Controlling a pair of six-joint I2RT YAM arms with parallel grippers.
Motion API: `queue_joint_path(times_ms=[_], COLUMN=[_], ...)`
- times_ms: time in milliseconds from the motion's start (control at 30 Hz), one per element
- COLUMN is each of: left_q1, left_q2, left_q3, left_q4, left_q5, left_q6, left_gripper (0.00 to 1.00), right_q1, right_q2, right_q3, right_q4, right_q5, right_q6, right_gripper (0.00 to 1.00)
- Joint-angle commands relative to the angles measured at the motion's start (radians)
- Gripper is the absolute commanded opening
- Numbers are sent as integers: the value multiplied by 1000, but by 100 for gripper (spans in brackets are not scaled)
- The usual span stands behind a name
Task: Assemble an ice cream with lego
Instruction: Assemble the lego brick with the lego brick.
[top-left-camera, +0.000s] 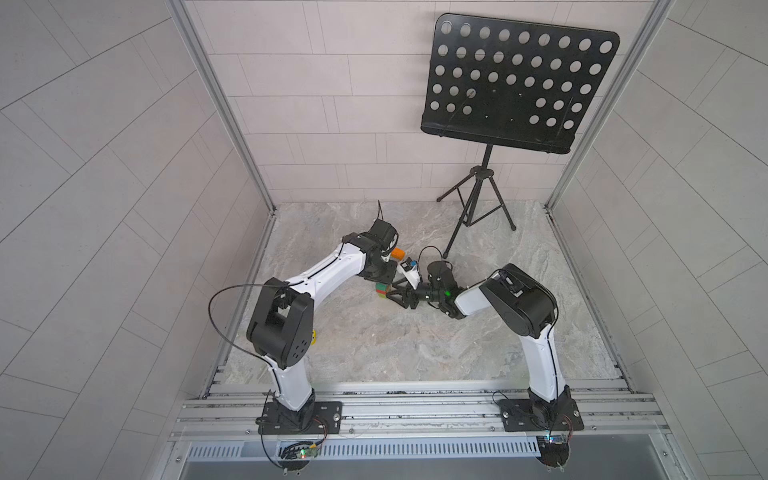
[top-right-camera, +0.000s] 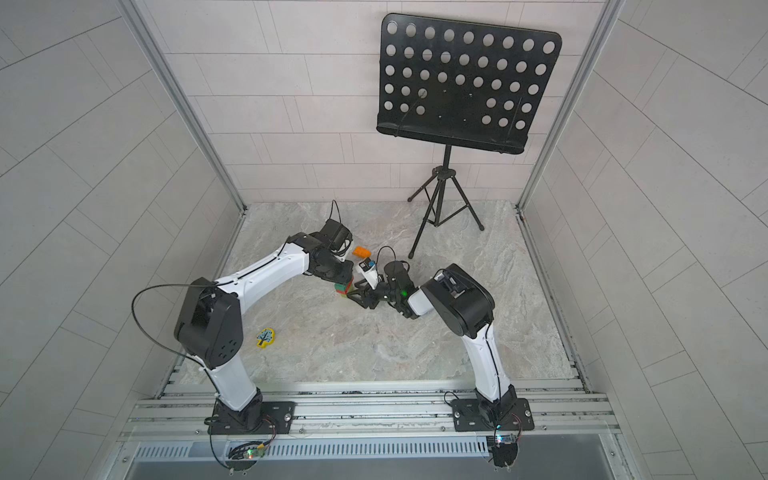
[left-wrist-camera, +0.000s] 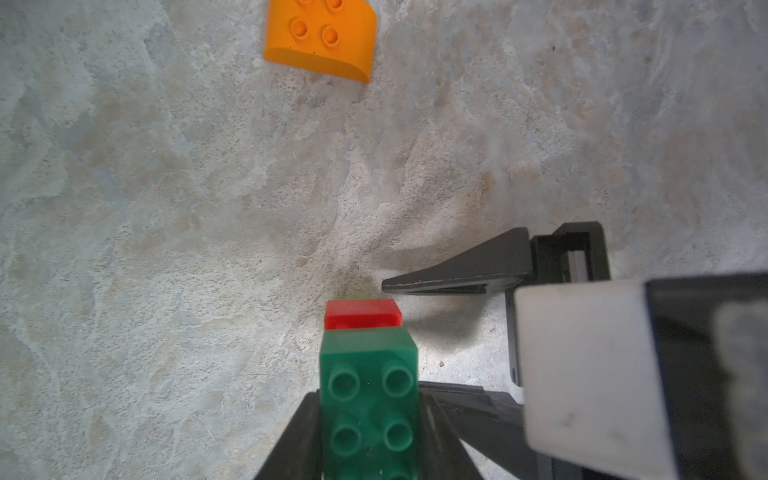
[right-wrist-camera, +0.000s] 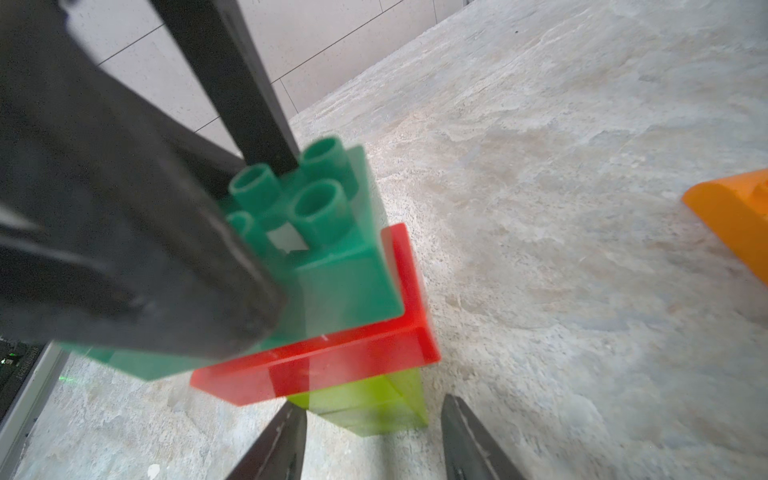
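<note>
Left hand (left-wrist-camera: 370, 440) clenched the dark green brick (left-wrist-camera: 368, 374) resting on the red brick (left-wrist-camera: 361, 313) over the lime-green stem (right-wrist-camera: 374, 403); my right hand (right-wrist-camera: 374, 409) stood released astride it. The orange brick (top-left-camera: 397, 253) lay just above them in both top views, nearer my left, I judged.

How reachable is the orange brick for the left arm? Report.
Probably not yet: the left gripper is shut on the dark green brick; the orange brick lies nearby with bare table between.
</note>
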Motion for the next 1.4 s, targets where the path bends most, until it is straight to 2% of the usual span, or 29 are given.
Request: queue_joint_path(times_ms=[0,333,600,767,1100,1267,1367], left_q1=[6,8,-25,-26,-7,6,5], left_q2=[12,27,33,17,78,98,98], left_q3=[3,-41,-75,-120,-118,-100,-92], left_q4=[-6,15,-16,-9,-3,-37,-84], left_q5=[-6,24,-2,10,88,162,149], left_q6=[4,-32,-47,-66,-91,-45,-28], left_gripper=[0,0,0,0,0,0,0], right_q1=[-1,0,-1,-1,-1,1,1], right_q2=[8,6,1,0,-2,-2,-3], right_q3=[13,13,7,9,6,5,7], right_q4=[3,3,11,12,10,6,3], right_q5=[-12,-15,-12,-7,-11,-12,-11], right_q6=[-10,-9,-6,-7,-19,-25,-28], right_gripper=[57,57,55,51,43,41,39])
